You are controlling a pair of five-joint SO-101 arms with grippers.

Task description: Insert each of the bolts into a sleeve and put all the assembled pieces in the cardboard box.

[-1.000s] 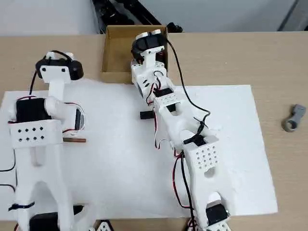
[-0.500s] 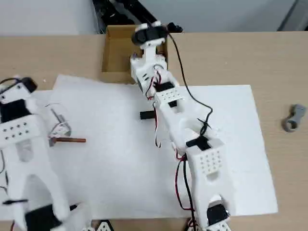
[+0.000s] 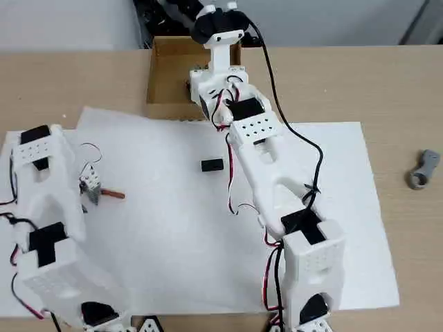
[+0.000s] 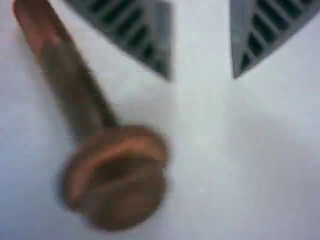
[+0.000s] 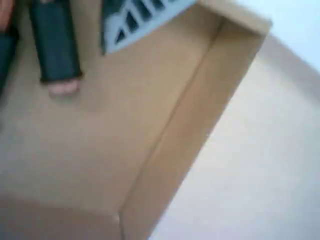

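Observation:
A copper bolt (image 4: 112, 182) with a hex head lies on the white sheet (image 3: 173, 235), its shaft (image 3: 111, 194) pointing right in the high view. My left gripper (image 4: 200, 75) is open just above the sheet, with the bolt beside one finger (image 4: 135, 30), not between the two. A loose black sleeve (image 3: 212, 164) lies mid-sheet. My right arm (image 3: 228, 90) reaches over the cardboard box (image 3: 165, 109). Inside the box lies a black sleeve (image 5: 55, 45) with a bolt tip showing at its end. One grey finger (image 5: 135, 20) of my right gripper hangs beside it, apart from it.
A second dark piece (image 5: 5, 45) shows at the edge of the box floor. The box wall (image 5: 185, 135) rises close to the right gripper. A grey part (image 3: 423, 169) lies on the bare wooden table at the far right. The sheet's far-left corner is displaced.
My left arm has drawn back and come down, open, beside the bolt, uncovering the sheet's left corner. My right arm has stretched farther over the box.

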